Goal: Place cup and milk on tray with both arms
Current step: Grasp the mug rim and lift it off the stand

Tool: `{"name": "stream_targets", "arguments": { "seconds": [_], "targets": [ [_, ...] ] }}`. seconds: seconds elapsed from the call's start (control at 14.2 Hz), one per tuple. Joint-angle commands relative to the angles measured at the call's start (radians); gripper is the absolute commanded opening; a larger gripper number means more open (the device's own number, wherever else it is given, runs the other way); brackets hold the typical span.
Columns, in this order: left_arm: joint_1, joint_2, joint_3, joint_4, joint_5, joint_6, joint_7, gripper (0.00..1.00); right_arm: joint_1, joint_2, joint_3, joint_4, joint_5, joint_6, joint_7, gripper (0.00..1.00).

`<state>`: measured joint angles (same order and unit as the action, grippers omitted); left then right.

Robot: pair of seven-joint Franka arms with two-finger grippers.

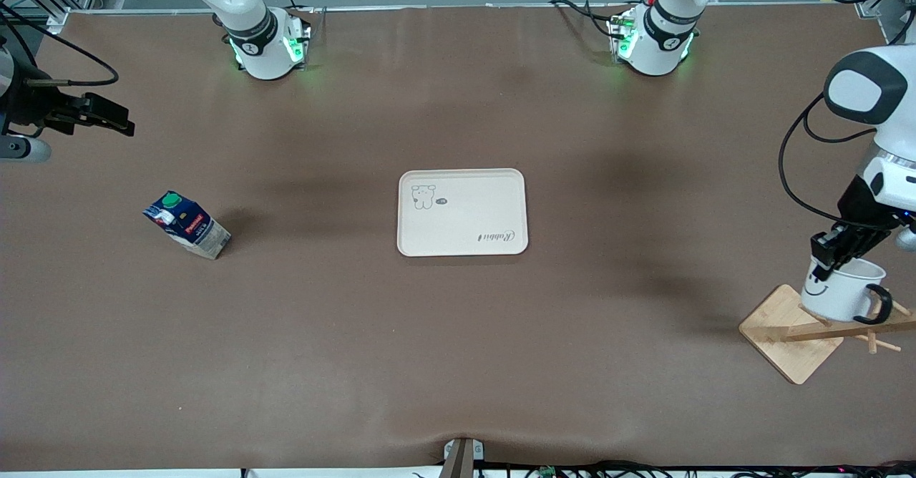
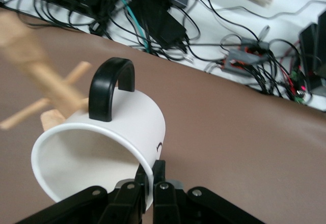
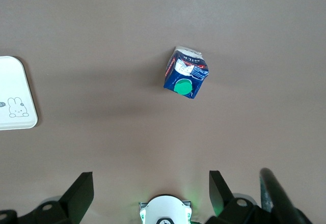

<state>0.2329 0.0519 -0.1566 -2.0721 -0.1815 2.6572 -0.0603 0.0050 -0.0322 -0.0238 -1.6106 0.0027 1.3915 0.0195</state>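
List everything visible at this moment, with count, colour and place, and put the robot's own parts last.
tray: one, cream, mid-table, nothing on it.
milk: one, dark-blue carton with green cap, standing on the table toward the right arm's end.
cup: one, white with black handle and smiley face, over the wooden rack, rim pinched by the left gripper.
wooden rack: one, pale wood, at the left arm's end of the table.
table: one, brown surface.
cables and electronics: several, mostly black, off the table's edge.
left gripper: one, black, shut on the cup's rim.
right gripper: one, black, open, waiting high above the right arm's end of the table.
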Motion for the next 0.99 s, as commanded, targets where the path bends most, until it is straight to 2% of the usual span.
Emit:
{"name": "stream_targets", "arguments": {
  "seconds": [0.0, 0.42, 0.63, 0.92],
  "targets": [
    [0.002, -0.046, -0.053, 0.001, -0.019, -0.086, -0.038, 0.0, -0.004, -0.006, 0.012, -0.005, 0.011, 0.0, 0.004, 1.0],
    [0.0, -0.078, -0.19, 0.003, -0.009, -0.216, -0.272, 0.0, -0.007, -0.005, 0.011, -0.005, 0.011, 0.007, 0.004, 1.0],
    [-0.003, -0.066, -0.292, 0.004, -0.007, -0.292, -0.393, 0.0, -0.005, 0.003, 0.011, 0.012, 0.011, 0.009, 0.001, 1.0],
    [-0.01, 0.026, -0.447, 0.082, -0.007, -0.46, -0.637, 0.0, -0.007, 0.017, 0.011, 0.02, 0.011, 0.009, -0.006, 1.0]
  ]
}}
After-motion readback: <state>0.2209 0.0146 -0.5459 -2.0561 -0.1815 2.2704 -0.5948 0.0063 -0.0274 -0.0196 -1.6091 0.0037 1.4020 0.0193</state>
